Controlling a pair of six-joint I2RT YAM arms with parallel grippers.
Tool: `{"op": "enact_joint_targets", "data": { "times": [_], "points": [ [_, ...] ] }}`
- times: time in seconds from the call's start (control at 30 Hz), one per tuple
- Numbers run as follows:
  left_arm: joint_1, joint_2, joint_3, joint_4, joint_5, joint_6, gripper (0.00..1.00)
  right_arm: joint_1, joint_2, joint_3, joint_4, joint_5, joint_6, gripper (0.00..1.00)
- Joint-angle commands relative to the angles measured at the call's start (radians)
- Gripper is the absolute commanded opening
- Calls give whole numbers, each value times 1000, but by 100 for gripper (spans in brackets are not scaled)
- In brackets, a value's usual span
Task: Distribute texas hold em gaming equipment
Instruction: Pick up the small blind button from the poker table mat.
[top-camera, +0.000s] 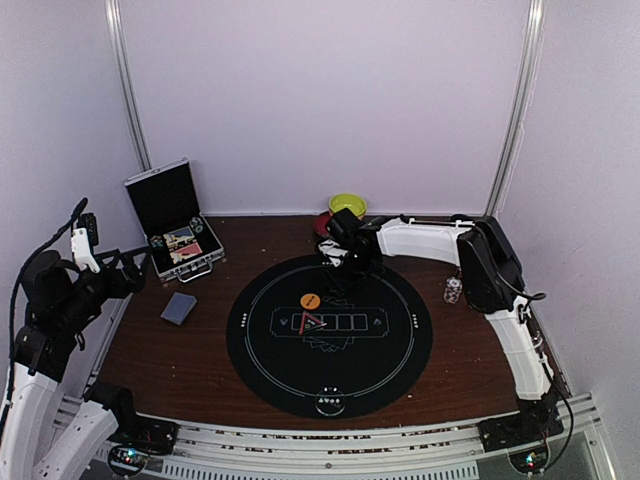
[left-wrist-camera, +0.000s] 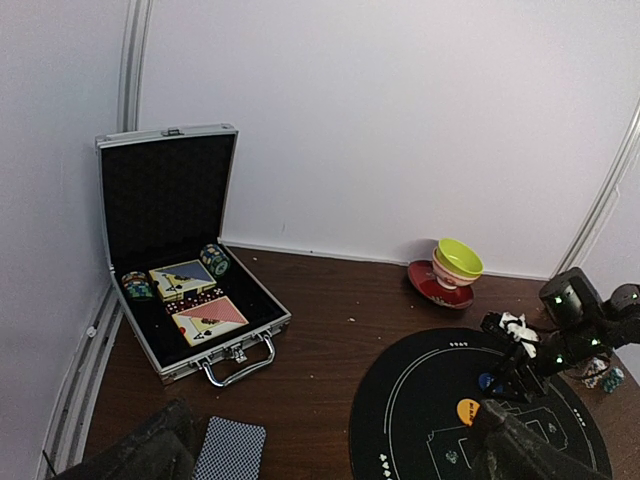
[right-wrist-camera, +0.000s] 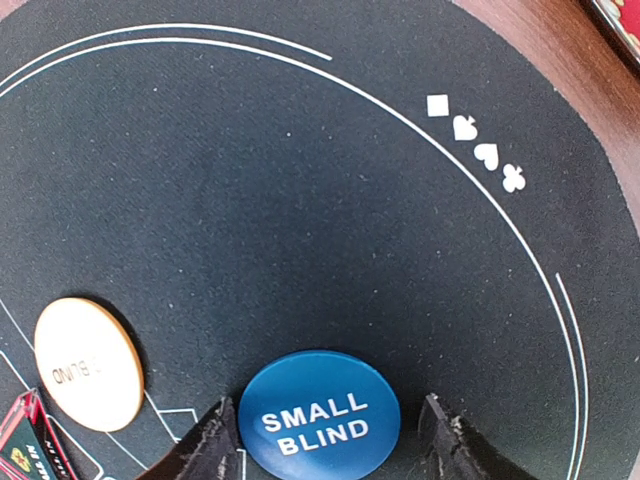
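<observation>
Arms differed in the top external view. The right arm rose from its base, bent at the elbow and stretched left across the wooden counter (top-camera: 150, 350). Its right tool (top-camera: 345, 262) pointed down at the far part of the round black mat (top-camera: 400, 350), near the orange button disc (top-camera: 310, 300). The left arm sat folded at the counter's left edge, with the left tool (top-camera: 128, 272) raised near the grey-blue-backed card deck (top-camera: 179, 308).

In the left wrist view, the left tool (left-wrist-camera: 330, 435) was spread wide and held nothing. It hovered above the deck (left-wrist-camera: 229, 448) and faced the open metal case (left-wrist-camera: 165, 190).

In the right wrist view, the right tool (right-wrist-camera: 328, 445) straddled the blue "SMALL BLIND" disc (right-wrist-camera: 320, 420), which lay flat on the mat (right-wrist-camera: 300, 200). Its fingers (right-wrist-camera: 212, 452) stood on either side, released rather than clamped, with mat showing beside the right one. The orange disc (right-wrist-camera: 88, 362) lay apart on the left.
</observation>
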Motion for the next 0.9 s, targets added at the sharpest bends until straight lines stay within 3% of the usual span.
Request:
{"op": "enact_joint_targets", "data": {
  "times": [0.0,0.27,0.67,0.87],
  "points": [
    [10,-3,-7,53,1,8,98,15,39,-8,-34,-8,-5,60],
    [10,-5,-7,53,1,8,98,16,45,-6,-28,2,2,51],
    [10,-6,-7,53,-1,8,98,35,-40,-8,-5,28,-15,50],
    [10,-10,-7,53,-8,8,98,102,-88,-5,5,44,-55,52]
  ]
}}
